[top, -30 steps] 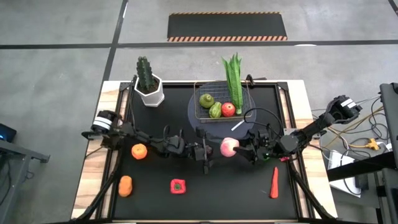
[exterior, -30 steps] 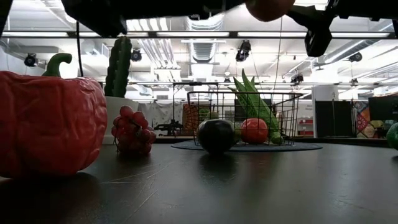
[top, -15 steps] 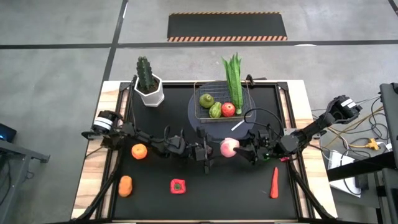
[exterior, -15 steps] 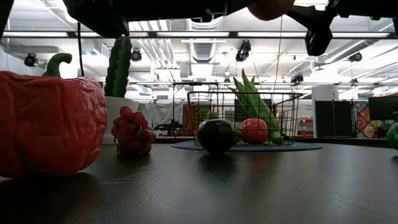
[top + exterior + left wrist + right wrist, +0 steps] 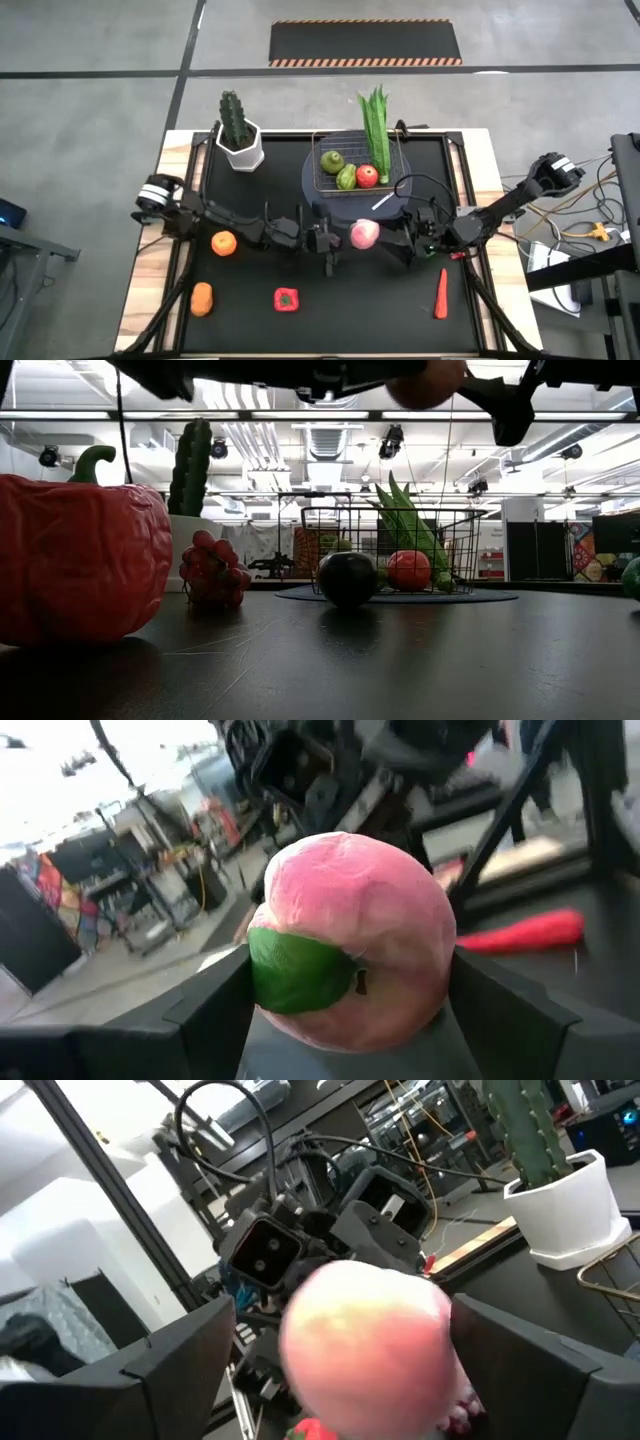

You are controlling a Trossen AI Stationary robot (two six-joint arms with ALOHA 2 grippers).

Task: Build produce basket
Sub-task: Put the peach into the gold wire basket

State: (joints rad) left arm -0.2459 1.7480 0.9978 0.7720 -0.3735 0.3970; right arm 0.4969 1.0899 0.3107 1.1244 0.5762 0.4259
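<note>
Left jaws are gripping the peach [image 5: 364, 233] above the middle of the desk [image 5: 380, 320]; in the left wrist view both fingers [image 5: 215, 1005] are pressing against its sides [image 5: 350, 955]. Right jaws are standing open around the same peach from the other side, and in the right wrist view a gap is showing between one finger [image 5: 185, 1355] and the fruit [image 5: 370, 1340]. In the low view the peach [image 5: 425, 382] is hanging well clear of the desk surface.

The basket [image 5: 318, 172] is sitting on a grey disc [image 5: 310, 188] near the far edge, a little toward the right side. Inside it are lying a pear [image 5: 332, 161], a second green fruit [image 5: 347, 177] and a tomato [image 5: 367, 176], while the leafy green [image 5: 376, 120] is leaning out over the far wall.

Loose produce is lying elsewhere: an orange [image 5: 223, 242] and an orange vegetable [image 5: 202, 298] toward the left edge, a pepper [image 5: 286, 298] near the front edge, and a chilli [image 5: 441, 293] toward the front right corner. The low view is also showing grapes [image 5: 212, 570] and a dark round fruit [image 5: 347, 578] in front of the basket. A cactus [image 5: 233, 118] in a white pot [image 5: 243, 152] is standing near the far left corner.
</note>
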